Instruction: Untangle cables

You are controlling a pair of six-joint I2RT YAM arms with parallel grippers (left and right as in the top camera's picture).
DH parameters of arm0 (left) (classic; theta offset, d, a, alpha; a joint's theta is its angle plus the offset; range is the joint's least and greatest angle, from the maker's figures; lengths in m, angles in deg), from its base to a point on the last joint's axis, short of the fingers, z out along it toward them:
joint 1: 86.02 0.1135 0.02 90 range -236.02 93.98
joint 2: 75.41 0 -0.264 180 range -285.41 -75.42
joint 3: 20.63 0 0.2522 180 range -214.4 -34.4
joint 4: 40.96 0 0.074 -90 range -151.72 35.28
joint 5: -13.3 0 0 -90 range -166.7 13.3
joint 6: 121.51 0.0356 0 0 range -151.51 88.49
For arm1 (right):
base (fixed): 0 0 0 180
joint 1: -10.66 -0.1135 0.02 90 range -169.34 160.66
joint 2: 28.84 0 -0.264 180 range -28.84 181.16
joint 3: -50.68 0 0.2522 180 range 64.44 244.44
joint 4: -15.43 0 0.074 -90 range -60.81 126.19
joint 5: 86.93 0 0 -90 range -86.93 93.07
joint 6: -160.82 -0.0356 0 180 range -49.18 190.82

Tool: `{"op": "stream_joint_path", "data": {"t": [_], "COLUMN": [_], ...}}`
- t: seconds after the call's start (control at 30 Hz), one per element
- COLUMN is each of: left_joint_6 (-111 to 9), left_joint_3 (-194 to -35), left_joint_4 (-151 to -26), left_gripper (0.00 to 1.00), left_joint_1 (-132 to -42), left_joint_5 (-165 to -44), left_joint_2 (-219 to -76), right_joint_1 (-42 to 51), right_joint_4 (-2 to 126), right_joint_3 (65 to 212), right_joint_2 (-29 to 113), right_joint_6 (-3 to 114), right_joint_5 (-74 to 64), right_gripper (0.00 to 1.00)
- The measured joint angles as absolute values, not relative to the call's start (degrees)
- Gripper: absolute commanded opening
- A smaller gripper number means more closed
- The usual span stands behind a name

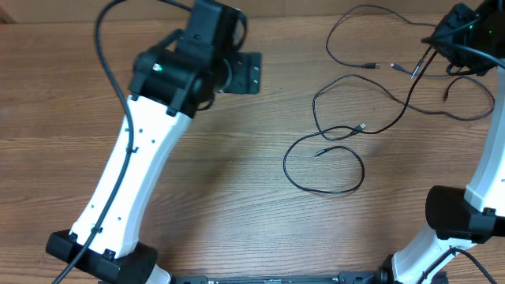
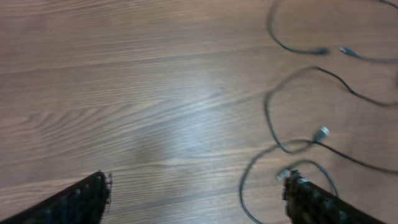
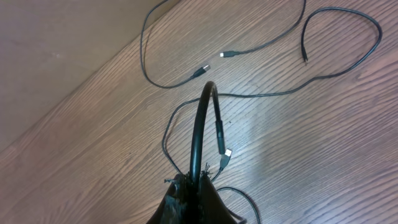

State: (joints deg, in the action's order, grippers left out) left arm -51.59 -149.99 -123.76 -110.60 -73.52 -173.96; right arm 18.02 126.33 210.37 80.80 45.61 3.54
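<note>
The left gripper (image 2: 196,180) hung released above the desk (image 2: 124,93), loose cables (image 2: 292,146) lying to its right. The right gripper (image 3: 193,186) clenched one cable (image 3: 200,124).

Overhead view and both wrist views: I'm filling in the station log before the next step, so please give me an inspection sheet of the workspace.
Surface: wood-grain table, no stains seen.
Job's things: thin black cables lie as loose strands on the table's right half; some cross, and their plug ends lie free.
Clutter: nothing seen.
Grippers: left gripper is open wide above the table with nothing between its fingers. Right gripper is shut on one strand of the cables, which loops up from its fingertips.
Cables: a thick black arm wire runs along the left arm, apart from the job's strands.
Surroundings: nothing seen.
</note>
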Motion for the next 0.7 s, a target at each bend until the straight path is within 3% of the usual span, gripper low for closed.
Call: {"op": "stream_joint_path", "data": {"t": [0.4,0.7], "left_joint_6": [-53.9,-53.9], "left_joint_3": [-150.0,-150.0], "left_joint_4": [-130.6,-131.1], "left_gripper": [1.0,1.0], "left_joint_1": [-102.3,-102.0], "left_joint_5": [-72.5,-72.4], "left_joint_2": [-174.0,-174.0], "right_joint_1": [19.8,32.2], "right_joint_4": [126.3,126.0], "right_joint_3": [200.3,190.3], "right_joint_2": [80.1,80.1], "right_joint_6": [44.9,44.7], "right_joint_5": [18.4,23.7], "right_gripper": [0.04,0.04]}}
